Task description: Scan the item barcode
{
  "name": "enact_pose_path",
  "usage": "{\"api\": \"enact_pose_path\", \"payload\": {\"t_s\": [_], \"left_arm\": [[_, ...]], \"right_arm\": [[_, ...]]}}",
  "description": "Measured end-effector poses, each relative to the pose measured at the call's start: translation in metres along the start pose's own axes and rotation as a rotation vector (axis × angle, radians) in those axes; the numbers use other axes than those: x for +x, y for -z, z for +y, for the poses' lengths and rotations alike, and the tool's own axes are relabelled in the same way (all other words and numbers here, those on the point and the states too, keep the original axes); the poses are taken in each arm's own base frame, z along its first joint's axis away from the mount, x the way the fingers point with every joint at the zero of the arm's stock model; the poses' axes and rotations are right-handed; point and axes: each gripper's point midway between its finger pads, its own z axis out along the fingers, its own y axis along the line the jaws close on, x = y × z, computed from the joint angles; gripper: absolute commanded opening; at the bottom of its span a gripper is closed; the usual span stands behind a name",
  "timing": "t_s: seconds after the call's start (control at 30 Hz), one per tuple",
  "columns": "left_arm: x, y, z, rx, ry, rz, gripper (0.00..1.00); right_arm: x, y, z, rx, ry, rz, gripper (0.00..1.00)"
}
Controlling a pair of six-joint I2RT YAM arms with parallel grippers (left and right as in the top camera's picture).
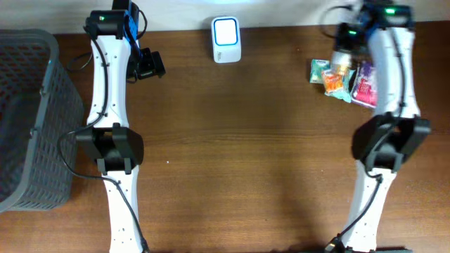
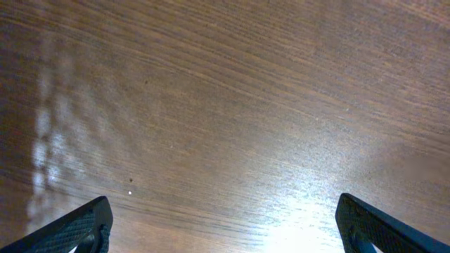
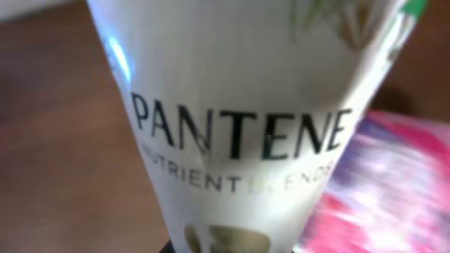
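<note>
Brown wood-grain tabletop (image 1: 246,140) is seen from overhead, with a grey mesh basket (image 1: 28,119) at its left edge and a white barcode scanner (image 1: 226,39) at the far middle. The left gripper (image 1: 150,66) is held near the far left, well apart from the scanner. The right gripper (image 1: 344,46) is positioned at the far right, over a pile of colourful packets (image 1: 327,74); how its jaws stand cannot be made out from here.

From the left wrist, only bare wood is shown between two dark fingertips (image 2: 77,228), which are spread wide with nothing held.

From the right wrist, the view is filled by a white Pantene tube (image 3: 239,105), its narrow end gripped by the closed jaws at the bottom edge. A blurred pink packet (image 3: 394,190) is seen behind it, at the right
</note>
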Motion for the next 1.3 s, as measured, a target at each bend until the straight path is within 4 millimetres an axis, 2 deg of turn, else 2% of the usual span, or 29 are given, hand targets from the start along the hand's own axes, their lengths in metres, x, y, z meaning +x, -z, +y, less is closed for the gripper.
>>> {"api": "enact_pose_path", "payload": {"t_s": [0.07,0.1,0.17,0.27,0.3,0.37,0.47,0.53,0.57,0.6,0.63,0.67,0.7,0.73,0.77,0.83,0.9,0.93,0.97,1.0,1.03,1.07,1.1,1.17,1.3], "left_arm": [[0.000,0.000,0.000,0.000,0.000,0.000,0.99],[0.000,0.000,0.000,0.000,0.000,0.000,0.99],[0.000,0.000,0.000,0.000,0.000,0.000,0.99],[0.000,0.000,0.000,0.000,0.000,0.000,0.99],[0.000,0.000,0.000,0.000,0.000,0.000,0.99],[0.000,0.000,0.000,0.000,0.000,0.000,0.99],[0.000,0.000,0.000,0.000,0.000,0.000,0.99],[0.000,0.000,0.000,0.000,0.000,0.000,0.99],[0.000,0.000,0.000,0.000,0.000,0.000,0.99],[0.000,0.000,0.000,0.000,0.000,0.000,0.99],[0.000,0.000,0.000,0.000,0.000,-0.001,0.99],[0.000,0.000,0.000,0.000,0.000,-0.001,0.99],[0.000,0.000,0.000,0.000,0.000,0.000,0.99],[0.000,0.000,0.000,0.000,0.000,0.000,0.99],[0.000,0.000,0.000,0.000,0.000,0.000,0.99],[0.000,0.000,0.000,0.000,0.000,-0.001,0.99],[0.000,0.000,0.000,0.000,0.000,-0.001,0.99],[0.000,0.000,0.000,0.000,0.000,-0.001,0.99],[0.000,0.000,0.000,0.000,0.000,-0.002,0.99],[0.000,0.000,0.000,-0.001,0.000,0.001,0.99],[0.000,0.000,0.000,0.000,0.000,0.000,0.99],[0.000,0.000,0.000,0.000,0.000,-0.001,0.99],[0.000,0.000,0.000,0.000,0.000,0.000,0.99],[0.000,0.000,0.000,0.000,0.000,0.000,0.99],[0.000,0.000,0.000,0.000,0.000,0.000,0.99]], "right_arm": [[0.010,0.001,-0.061,0.064,-0.098,0.050,0.05],[0.015,-0.003,-0.070,0.048,-0.122,0.072,0.14],[0.023,-0.016,-0.065,0.012,-0.126,0.105,0.14],[0.033,-0.030,-0.059,-0.006,-0.121,0.139,0.25],[0.043,-0.037,-0.059,-0.008,-0.125,0.177,0.30],[0.051,-0.038,-0.058,-0.016,-0.130,0.209,0.37],[0.061,-0.028,-0.046,-0.074,-0.142,0.253,0.37],[0.052,0.016,-0.038,-0.104,-0.138,0.200,0.38],[0.043,0.055,-0.033,-0.113,-0.127,0.132,0.37],[0.044,0.079,-0.030,-0.117,-0.123,0.113,0.38],[0.050,0.119,-0.025,-0.125,-0.095,0.083,0.37],[0.057,0.149,-0.022,-0.129,-0.076,0.058,0.37],[0.062,0.169,-0.019,-0.133,-0.056,0.041,0.38],[0.077,0.187,-0.016,-0.145,-0.029,0.064,0.39],[0.086,0.208,-0.010,-0.170,0.012,0.049,0.43],[0.095,0.240,-0.002,-0.194,0.056,-0.017,0.50],[0.118,0.267,0.002,-0.202,0.072,-0.048,0.55],[0.140,0.284,0.004,-0.204,0.076,-0.063,0.99],[0.152,0.298,0.006,-0.206,0.086,-0.109,0.99],[0.173,0.307,0.008,-0.212,0.085,-0.120,0.99],[0.212,0.319,0.010,-0.216,0.089,-0.118,0.99],[0.233,0.322,0.010,-0.218,0.084,-0.096,0.99],[0.243,0.326,0.011,-0.219,0.087,-0.108,0.99],[0.257,0.321,0.010,-0.220,0.083,-0.088,0.98],[0.258,0.319,0.010,-0.218,0.081,-0.082,0.99]]}}
